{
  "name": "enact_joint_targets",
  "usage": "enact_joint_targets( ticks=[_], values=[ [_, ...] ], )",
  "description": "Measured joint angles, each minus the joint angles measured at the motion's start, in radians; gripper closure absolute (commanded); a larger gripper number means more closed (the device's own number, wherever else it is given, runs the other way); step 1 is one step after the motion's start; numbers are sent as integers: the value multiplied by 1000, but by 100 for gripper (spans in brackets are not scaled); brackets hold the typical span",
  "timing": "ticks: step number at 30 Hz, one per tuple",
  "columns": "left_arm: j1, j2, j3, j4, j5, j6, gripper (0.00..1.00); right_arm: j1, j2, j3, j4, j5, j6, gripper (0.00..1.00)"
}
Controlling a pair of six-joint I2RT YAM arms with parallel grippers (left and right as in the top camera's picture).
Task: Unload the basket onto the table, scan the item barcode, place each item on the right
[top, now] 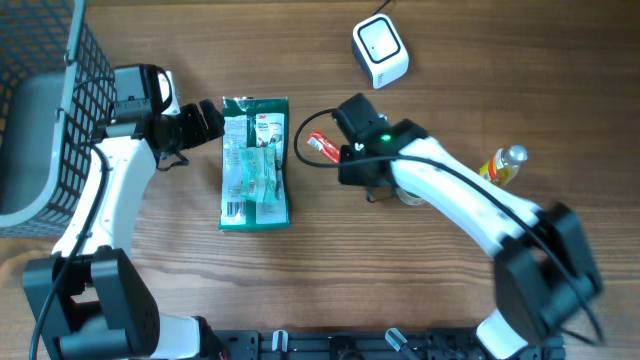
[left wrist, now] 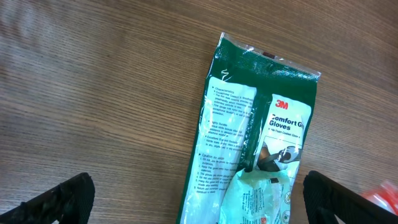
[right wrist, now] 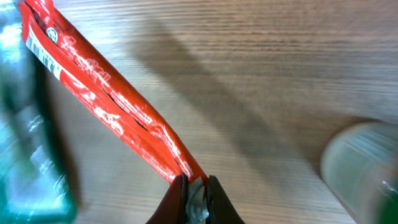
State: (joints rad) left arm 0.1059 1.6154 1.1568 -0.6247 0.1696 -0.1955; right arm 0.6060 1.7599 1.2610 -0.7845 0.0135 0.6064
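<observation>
On the wooden table (top: 300, 290) lay one green glove packet (top: 255, 163), one small white scanner (top: 380, 50) and one bottle (top: 503, 163) with a yellow label; one thin red packet was held above the table. One dark wire basket (top: 95, 60) stood at the table's left edge. Two white and black arms reached in, one from each side.

The green packet bore the brand "3M" and the words "Comfort" and "Gloves" on a white panel, beside a column of print too small to read. A barcode showed near its lower end in the overhead view. The red packet carried white lettering that I could not make out.

The right gripper (right wrist: 194, 186) had its two fingers pinched together on one end of the red packet. The packet was held slanted just right of the green packet, below and left of the scanner and well apart from it. The left gripper (top: 212, 122) hung with its fingers (left wrist: 62, 199) spread wide at the green packet's upper left corner, holding nothing.

The tabletop was brown wood with a plain straight grain.
</observation>
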Motion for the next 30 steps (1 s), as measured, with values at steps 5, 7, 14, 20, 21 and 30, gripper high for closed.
enact_joint_targets(
  ticks=[5,7,14,20,21,30],
  values=[
    [0,0,0,0,0,0,0,0,-172,0,-64,-66,-152,96],
    [0,0,0,0,0,0,0,0,-181,0,-64,-121,-215,96],
    [0,0,0,0,0,0,0,0,-181,0,-68,-192,-287,96],
    [0,0,0,0,0,0,0,0,-181,0,-68,-197,-295,96],
    [0,0,0,0,0,0,0,0,-181,0,-68,-197,-295,96],
    [0,0,0,0,0,0,0,0,-181,0,-68,-238,-365,96]
  ],
)
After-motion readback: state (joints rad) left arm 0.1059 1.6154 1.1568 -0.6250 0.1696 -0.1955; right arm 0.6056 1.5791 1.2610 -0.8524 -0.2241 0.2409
